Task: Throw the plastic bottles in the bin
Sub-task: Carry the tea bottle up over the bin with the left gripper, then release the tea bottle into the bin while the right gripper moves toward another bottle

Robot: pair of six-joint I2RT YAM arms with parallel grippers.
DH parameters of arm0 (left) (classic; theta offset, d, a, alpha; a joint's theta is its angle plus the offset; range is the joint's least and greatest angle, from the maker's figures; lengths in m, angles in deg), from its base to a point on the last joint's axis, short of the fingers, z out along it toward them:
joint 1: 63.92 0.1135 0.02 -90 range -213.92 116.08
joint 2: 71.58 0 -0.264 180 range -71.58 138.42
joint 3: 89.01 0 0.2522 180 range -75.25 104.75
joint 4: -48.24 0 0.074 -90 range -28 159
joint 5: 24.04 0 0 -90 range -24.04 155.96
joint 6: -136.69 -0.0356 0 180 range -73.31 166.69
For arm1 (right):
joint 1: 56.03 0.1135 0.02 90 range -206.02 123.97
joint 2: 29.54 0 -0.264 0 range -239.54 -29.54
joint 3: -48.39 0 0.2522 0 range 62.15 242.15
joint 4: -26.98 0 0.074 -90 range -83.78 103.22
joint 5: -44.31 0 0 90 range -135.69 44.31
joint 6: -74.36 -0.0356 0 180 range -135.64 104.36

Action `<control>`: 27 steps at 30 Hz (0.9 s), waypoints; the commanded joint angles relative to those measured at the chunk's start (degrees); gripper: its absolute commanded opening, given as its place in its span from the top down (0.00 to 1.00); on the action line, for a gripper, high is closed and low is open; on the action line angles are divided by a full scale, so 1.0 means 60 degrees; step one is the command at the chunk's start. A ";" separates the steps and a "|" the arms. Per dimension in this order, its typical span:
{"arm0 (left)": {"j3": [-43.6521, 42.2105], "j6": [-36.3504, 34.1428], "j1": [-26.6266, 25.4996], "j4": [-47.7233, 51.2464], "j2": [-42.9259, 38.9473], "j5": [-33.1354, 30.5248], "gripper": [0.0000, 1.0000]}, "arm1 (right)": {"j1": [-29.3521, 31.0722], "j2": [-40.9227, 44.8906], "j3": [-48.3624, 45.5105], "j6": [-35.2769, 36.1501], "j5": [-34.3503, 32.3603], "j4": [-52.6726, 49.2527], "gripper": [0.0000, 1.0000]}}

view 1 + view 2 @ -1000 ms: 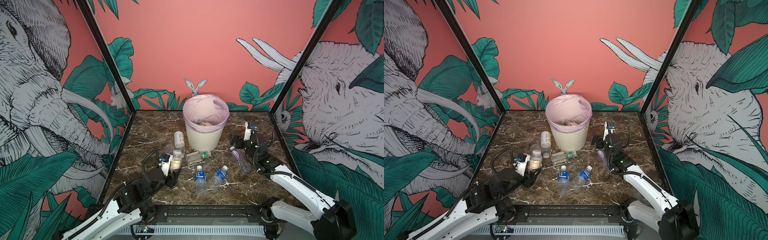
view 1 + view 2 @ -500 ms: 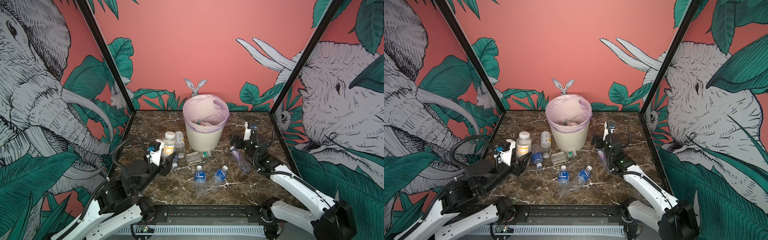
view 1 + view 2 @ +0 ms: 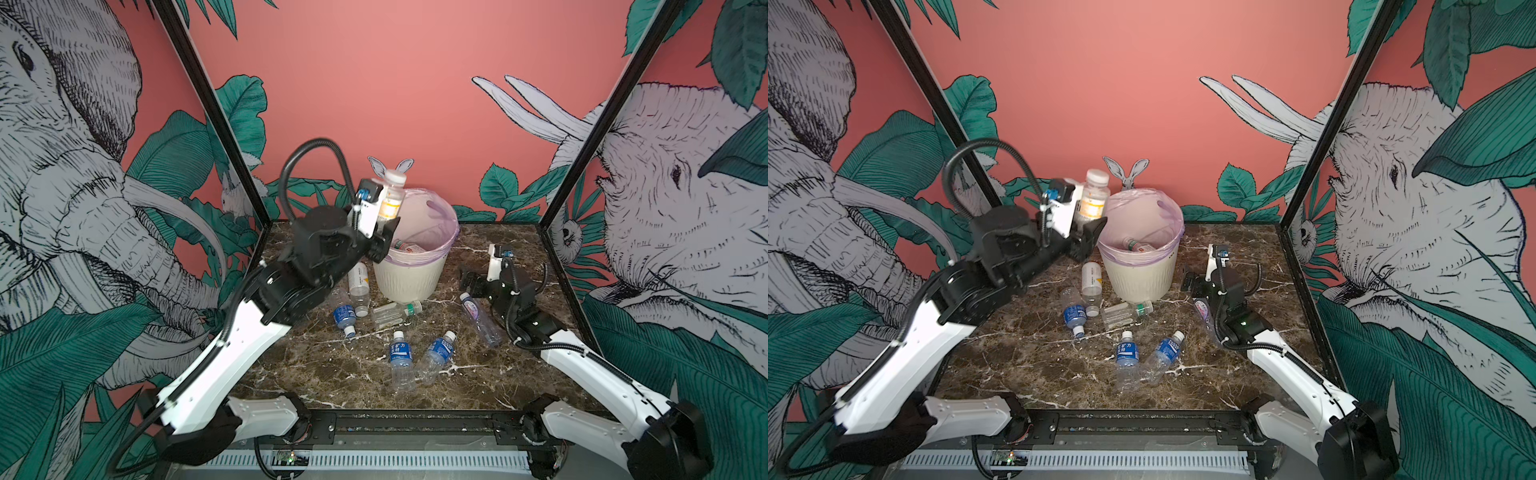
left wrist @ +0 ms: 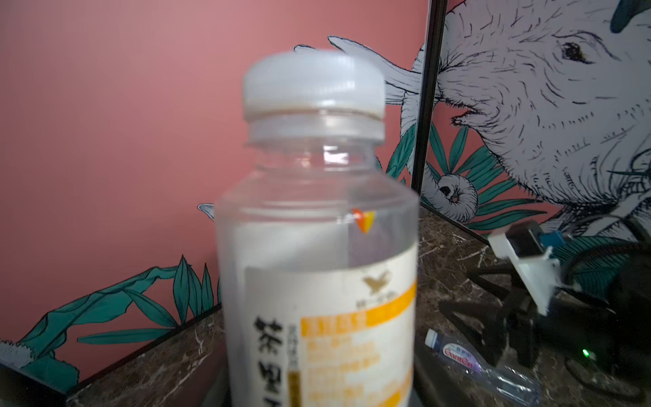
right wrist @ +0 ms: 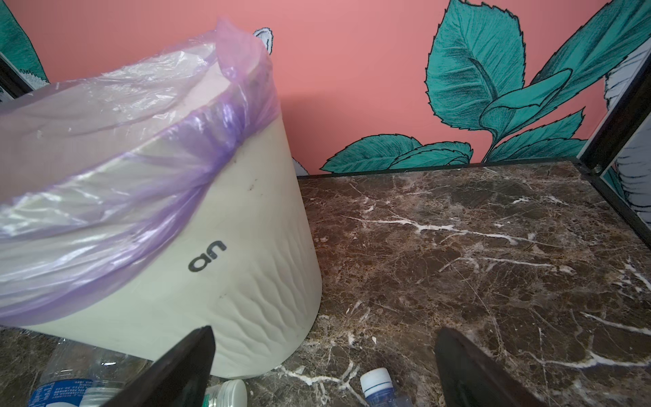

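Note:
My left gripper (image 3: 381,226) (image 3: 1084,232) is shut on a clear bottle with a white-and-yellow label and a white cap (image 3: 390,199) (image 3: 1094,195) (image 4: 317,282). It holds the bottle upright in the air, just left of the bin's rim. The cream bin (image 3: 409,278) (image 3: 1138,278) (image 5: 211,264) has a lilac bag, and a bottle (image 3: 409,247) lies inside. My right gripper (image 3: 467,282) (image 3: 1190,282) (image 5: 322,338) is open and low, right of the bin. A purple-labelled bottle (image 3: 478,316) (image 3: 1202,309) lies below it with its cap (image 5: 377,382) between the fingers.
Several bottles lie on the marble table (image 3: 498,257) in front of the bin: a white-and-yellow one (image 3: 359,286), a green-capped one (image 3: 395,311) and three blue-labelled ones (image 3: 344,316) (image 3: 401,357) (image 3: 440,349). Printed walls close the back and both sides.
My left arm has lifted the white-and-yellow bottle off the table and carried it up and right to the bin's rim. The right arm has not moved.

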 commanded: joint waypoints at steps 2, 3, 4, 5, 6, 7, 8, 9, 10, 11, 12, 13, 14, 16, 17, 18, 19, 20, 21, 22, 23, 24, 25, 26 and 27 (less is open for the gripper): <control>0.2898 0.0185 0.1102 0.1067 0.2595 0.1773 0.35 | 0.0048 0.0223 0.0342 -0.0073 0.0064 0.0109 0.01; 0.3665 0.0302 0.1301 0.1551 0.3240 0.1928 0.21 | 0.0042 0.0210 0.0364 -0.0068 0.0076 0.0079 0.01; 0.4421 0.0427 0.1447 0.2103 0.3894 0.1709 0.08 | 0.0038 0.0208 0.0372 -0.0079 0.0083 0.0073 0.01; 0.5087 0.0537 0.1553 0.2579 0.4378 0.1363 0.01 | 0.0041 0.0210 0.0386 -0.0073 0.0102 0.0045 0.01; 0.5271 0.0710 0.1611 0.2762 0.4412 0.1015 0.00 | 0.0047 0.0223 0.0408 -0.0068 0.0105 0.0009 0.01; 0.4894 0.0883 0.1632 0.2437 0.4056 0.0626 0.00 | 0.0049 0.0237 0.0436 -0.0067 0.0116 -0.0044 0.01; 0.3851 0.0853 0.1628 0.1400 0.3351 0.0631 0.00 | 0.0038 0.0277 0.0449 -0.0055 0.0124 -0.0062 0.01; 0.2760 0.0845 0.1625 0.0323 0.2636 0.0784 0.01 | 0.0040 0.0295 0.0445 -0.0053 0.0120 -0.0075 0.01; 0.1761 0.0899 0.1624 -0.0610 0.1927 0.0901 0.01 | 0.0049 0.0311 0.0445 -0.0039 0.0122 -0.0076 0.01; 0.1337 0.0921 0.1628 -0.1028 0.1544 0.0951 0.01 | 0.0043 0.0297 0.0445 -0.0038 0.0127 -0.0066 0.01; 0.1237 0.0927 0.1624 -0.1007 0.1290 0.0910 0.01 | 0.0052 0.0271 0.0452 -0.0039 0.0124 -0.0053 0.01; 0.1245 0.0932 0.1624 -0.0860 0.1105 0.0869 0.00 | 0.0044 0.0228 0.0460 -0.0053 0.0182 -0.0032 0.01; 0.1115 0.0925 0.1637 -0.0863 0.0924 0.0928 0.00 | 0.0041 0.0175 0.0474 -0.0060 0.0224 -0.0020 0.01; 0.0646 0.0943 0.1624 -0.0902 0.0510 0.0979 0.00 | 0.0039 0.0072 0.0489 -0.0082 0.0270 -0.0016 0.01; 0.0444 0.0943 0.1621 -0.0861 0.0361 0.0996 0.00 | 0.0041 0.0025 0.0516 -0.0082 0.0269 -0.0034 0.01; 0.0245 0.0945 0.1624 -0.0750 0.0219 0.0972 0.00 | 0.0041 -0.0023 0.0554 -0.0082 0.0255 -0.0088 0.01; 0.0029 0.0955 0.1634 -0.0604 0.0089 0.0900 0.00 | 0.0041 -0.0061 0.0576 -0.0068 0.0241 -0.0127 0.01; -0.0157 0.0961 0.1625 -0.0483 -0.0022 0.0856 0.00 | 0.0038 -0.0090 0.0599 -0.0053 0.0241 -0.0149 0.01; -0.0480 0.0965 0.1625 -0.0429 -0.0212 0.0801 0.00 | 0.0052 -0.0138 0.0639 -0.0018 0.0233 -0.0197 0.01; -0.0916 0.0966 0.1624 -0.0498 -0.0443 0.0750 0.00 | 0.0039 -0.0182 0.0696 0.0025 0.0251 -0.0256 0.01; -0.1372 0.1022 0.1628 -0.0614 -0.0708 0.0700 0.00 | 0.0043 -0.0261 0.0756 0.0060 0.0241 -0.0320 0.01; -0.1788 0.1066 0.1644 -0.0713 -0.0922 0.0639 0.00 | 0.0049 -0.0332 0.0803 0.0090 0.0206 -0.0342 0.01; -0.2234 0.1132 0.1645 -0.0800 -0.1155 0.0610 0.00 | 0.0043 -0.0414 0.0856 0.0121 0.0195 -0.0411 0.01; -0.2652 0.1181 0.1639 -0.0848 -0.1397 0.0607 0.00 | 0.0038 -0.0528 0.0957 0.0150 0.0190 -0.0550 0.01; -0.3011 0.1283 0.1636 -0.0884 -0.1580 0.0568 0.00 | 0.0046 -0.0620 0.1074 0.0179 0.0193 -0.0699 0.01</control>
